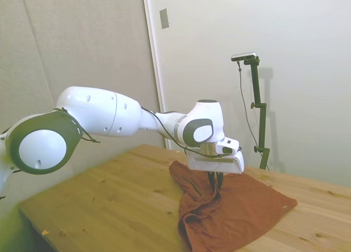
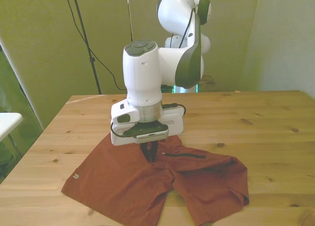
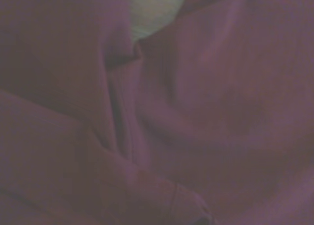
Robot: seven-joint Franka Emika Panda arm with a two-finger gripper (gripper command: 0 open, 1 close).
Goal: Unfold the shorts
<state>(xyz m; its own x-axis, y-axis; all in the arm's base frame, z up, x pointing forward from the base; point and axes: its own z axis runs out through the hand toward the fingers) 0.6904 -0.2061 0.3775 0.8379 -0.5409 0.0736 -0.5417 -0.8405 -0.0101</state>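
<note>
Rust-brown soft fabric shorts [image 2: 147,186] lie nearest the front camera, spread on the wooden plank table [image 2: 266,117] close to its near edge. We note one leg extending toward the front view's left, carrying a small pale tag [image 2: 75,176] near its hem, and the other leg toward the front view's right. We observe a dark zipper line [image 2: 184,155] running across the upper part of the garment. The white arm's two-finger gripper [image 2: 150,151] points straight down over the middle of the shorts, its dark fingers set close together and pinching a raised fold of the cloth. In the side view the fabric [image 1: 230,208] rises in a ridge to the fingertips [image 1: 217,184]. We record blurred, creased brown cloth [image 3: 196,127] and a patch of bare table in the wrist view.
</note>
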